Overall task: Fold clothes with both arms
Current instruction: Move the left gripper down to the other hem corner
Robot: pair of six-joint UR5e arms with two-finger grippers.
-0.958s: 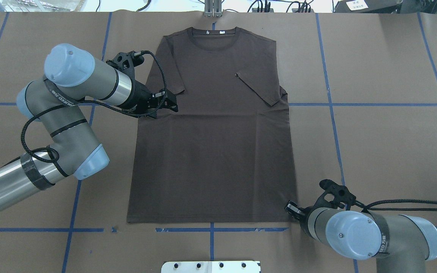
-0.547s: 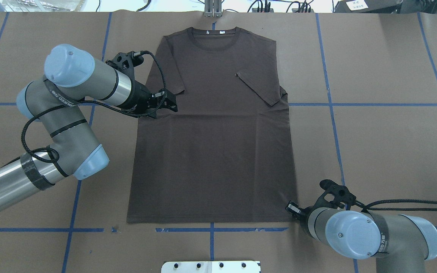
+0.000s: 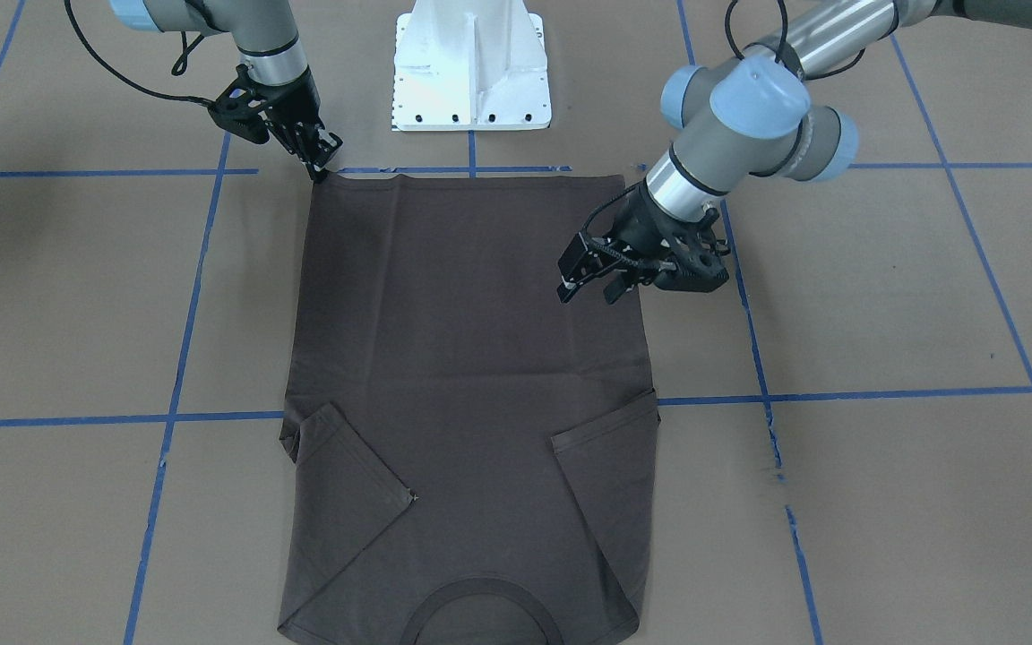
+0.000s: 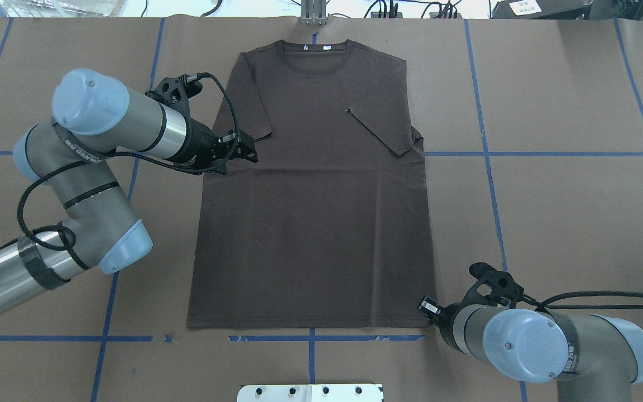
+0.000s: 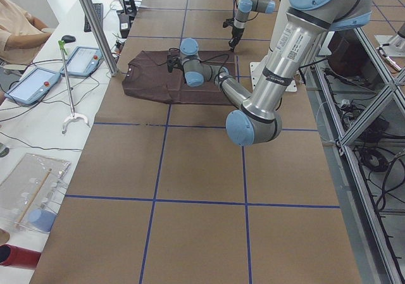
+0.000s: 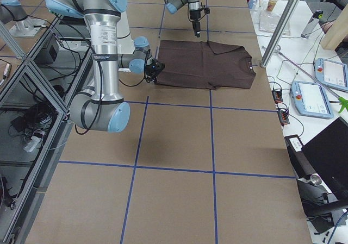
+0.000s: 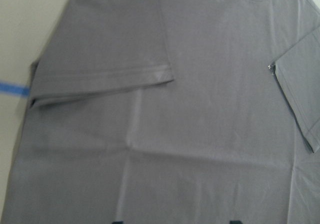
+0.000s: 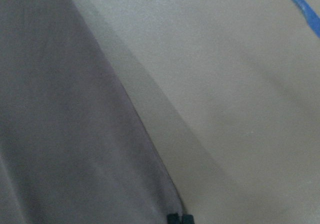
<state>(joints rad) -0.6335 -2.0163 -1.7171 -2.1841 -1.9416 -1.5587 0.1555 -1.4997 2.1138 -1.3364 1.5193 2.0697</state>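
Hovering left fingers [image 3: 571, 266] spread over T-shirt [image 3: 462, 358]; right fingers [image 3: 319, 159] closed at corner.

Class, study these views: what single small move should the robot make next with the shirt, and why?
Probably shift the open left hand along the edge of the T-shirt to its free hem corner. The right hand sits closed at the other hem corner, while the left hovers beside a folded-in sleeve.

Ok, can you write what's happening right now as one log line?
T-shirt: flat, both sleeves folded in | left fingers: open, over shirt's side below sleeve | right fingers: shut on hem corner
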